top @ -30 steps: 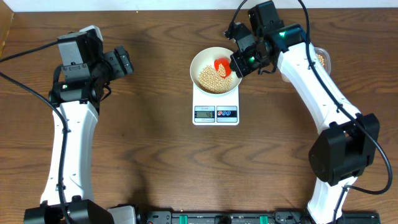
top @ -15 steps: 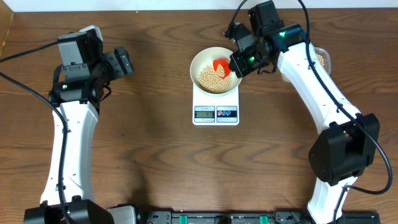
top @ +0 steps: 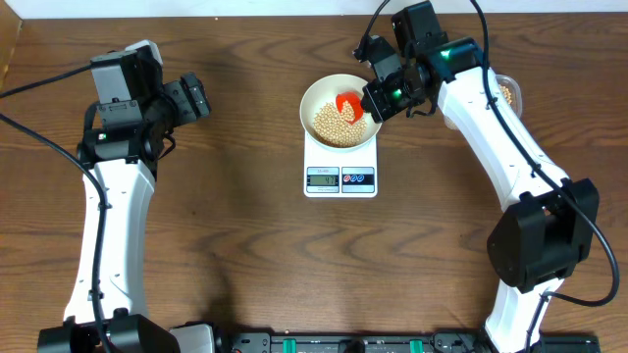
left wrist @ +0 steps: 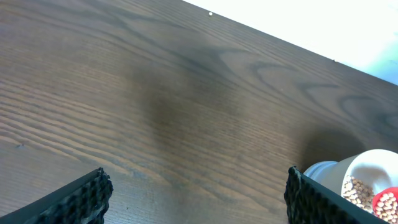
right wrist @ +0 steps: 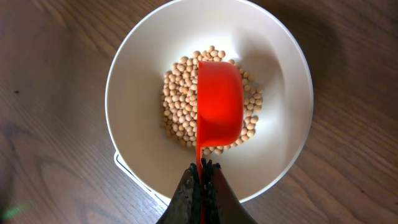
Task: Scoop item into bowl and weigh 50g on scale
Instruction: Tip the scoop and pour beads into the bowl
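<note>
I see a brown wooden table (top: 245, 226) from above, with one robot arm at each side. The scale (top: 340, 178) sits close to the table's rear edge, a little right of centre, with its display facing the front edge. The digits are too small for me to read. The white bowl (top: 312, 98) stands on the scale, and a heap of pale beans (top: 334, 123) covers its bottom.

The right gripper (top: 383, 96) hangs over the bowl's right rim, jaws clamped tight on the thin handle of an orange scoop (right wrist: 219, 102). The scoop is inside the bowl above the beans, tipped on its side. In the left wrist view a few beans show in its mouth.

The left gripper (top: 193, 98) hovers near the table's rear left corner, well apart from the scale. Its ridged black fingers (left wrist: 81, 198) are spread wide and hold nothing.

A clear tub (top: 507, 90) of beans peeks out behind the right arm.
</note>
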